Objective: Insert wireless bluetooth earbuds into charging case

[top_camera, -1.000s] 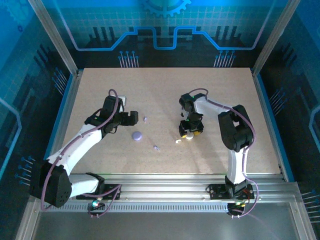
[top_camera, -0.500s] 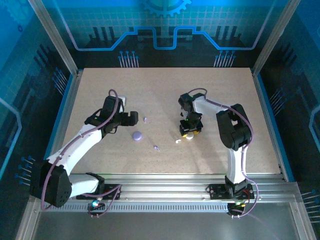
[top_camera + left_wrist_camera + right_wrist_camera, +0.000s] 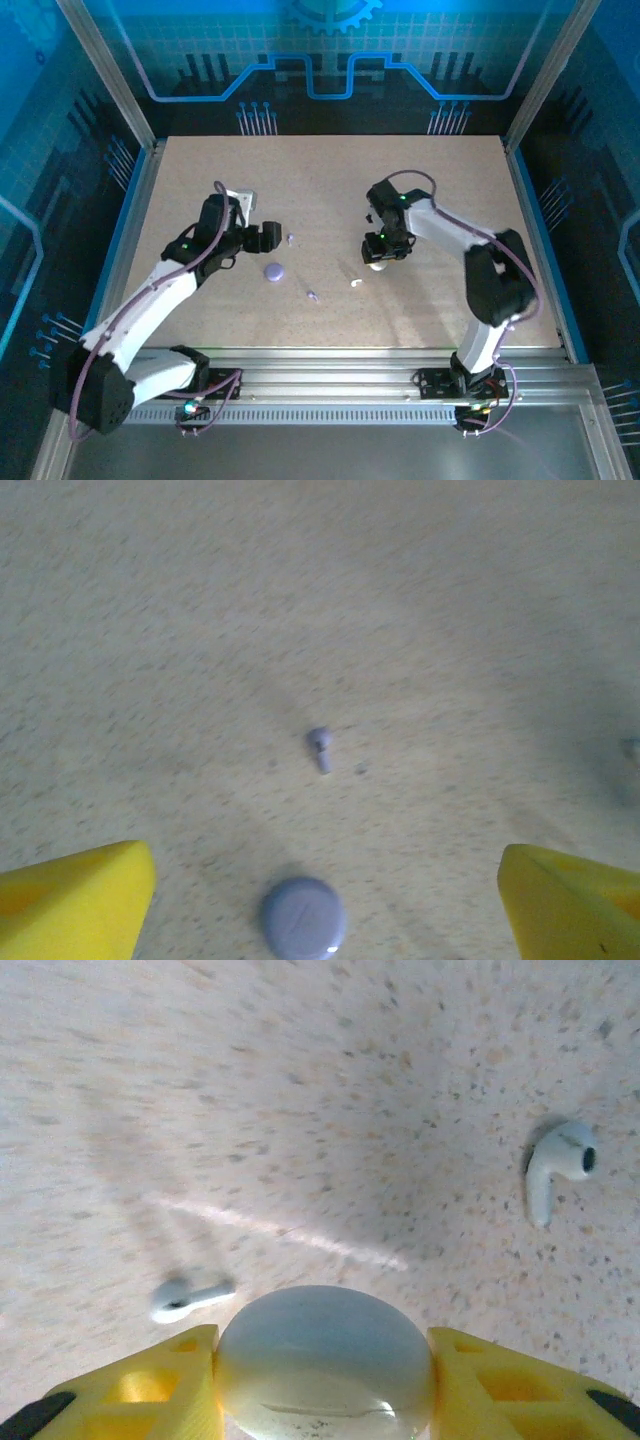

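Nearest the arm bases, the near lavender earbud (image 3: 312,296) lies loose on the desk (image 3: 330,180), at about 4 o'clock from the lavender case (image 3: 274,270), which sits closed and flat. The far lavender earbud (image 3: 291,239) lies at about 1 o'clock from that case, just beside the left gripper (image 3: 265,237). That gripper hangs over the desk with its jaws spread wide and nothing in them; seen from its wrist, the lavender case sits low between the yellow fingers (image 3: 75,900), well apart from both.

Over on the right, the right gripper (image 3: 385,252) is closed on the white case (image 3: 325,1360), a yellow finger pressed against each side of the round shell. The first white earbud (image 3: 190,1298) lies on the desk just beside that case at about 10 o'clock, stem pointing right. The second white earbud (image 3: 555,1165) lies farther off at about 2 o'clock. All four earbuds are outside the cases
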Robot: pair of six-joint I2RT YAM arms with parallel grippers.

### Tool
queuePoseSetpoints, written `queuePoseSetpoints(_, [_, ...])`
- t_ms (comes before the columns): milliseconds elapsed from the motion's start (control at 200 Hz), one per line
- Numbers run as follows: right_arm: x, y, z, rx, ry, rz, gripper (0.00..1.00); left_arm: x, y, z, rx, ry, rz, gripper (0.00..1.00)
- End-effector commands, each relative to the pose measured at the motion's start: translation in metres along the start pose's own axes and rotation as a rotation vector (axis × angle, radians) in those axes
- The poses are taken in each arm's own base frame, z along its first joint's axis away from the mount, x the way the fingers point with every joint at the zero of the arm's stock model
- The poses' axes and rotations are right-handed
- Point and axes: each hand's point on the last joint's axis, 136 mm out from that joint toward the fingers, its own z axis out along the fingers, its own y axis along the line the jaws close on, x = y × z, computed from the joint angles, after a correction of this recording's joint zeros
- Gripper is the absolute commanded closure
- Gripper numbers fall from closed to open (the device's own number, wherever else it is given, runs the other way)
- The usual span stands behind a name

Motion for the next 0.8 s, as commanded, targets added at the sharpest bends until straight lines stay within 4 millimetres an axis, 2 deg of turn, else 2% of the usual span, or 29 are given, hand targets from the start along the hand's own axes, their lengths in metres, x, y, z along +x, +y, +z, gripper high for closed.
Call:
queuePoseSetpoints(0, [-0.011,0.032,-0.039,-0.183,-0.192,0.043,0.59,-0.011,-0.041,-0.022,0.206,-0.116,0.066,0.13])
queuePoseSetpoints(105, [-0.013,0.054,-0.067,-0.362,-0.340,0.079,0.59,-0.006,-0.068,-0.033,0.350,-0.205,0.128,0.15])
queuePoseSetpoints(235, [-0.012,0.065,-0.095,-0.509,-0.488,0.144,0.60,0.006,-0.102,-0.048,0.503,-0.315,0.269,0.21])
queuePoseSetpoints(270, [-0.007,0.064,-0.093,-0.531,-0.496,0.160,0.60,0.010,-0.112,-0.052,0.543,-0.356,0.317,0.23])
queuePoseSetpoints(350, [-0.002,0.075,-0.108,-0.635,-0.548,0.161,0.60,0.022,-0.130,-0.060,0.614,-0.440,0.421,0.23])
queuePoseSetpoints(495, [0.005,0.093,-0.123,-0.739,-0.571,0.162,0.60,0.049,-0.153,-0.059,0.703,-0.470,0.554,0.25])
queuePoseSetpoints(600, [0.009,0.112,-0.133,-0.805,-0.582,0.150,0.60,0.059,-0.166,-0.054,0.728,-0.463,0.603,0.27])
queuePoseSetpoints(795, [0.015,0.133,-0.140,-0.849,-0.595,0.145,0.59,0.054,-0.178,-0.049,0.718,-0.503,0.589,0.28])
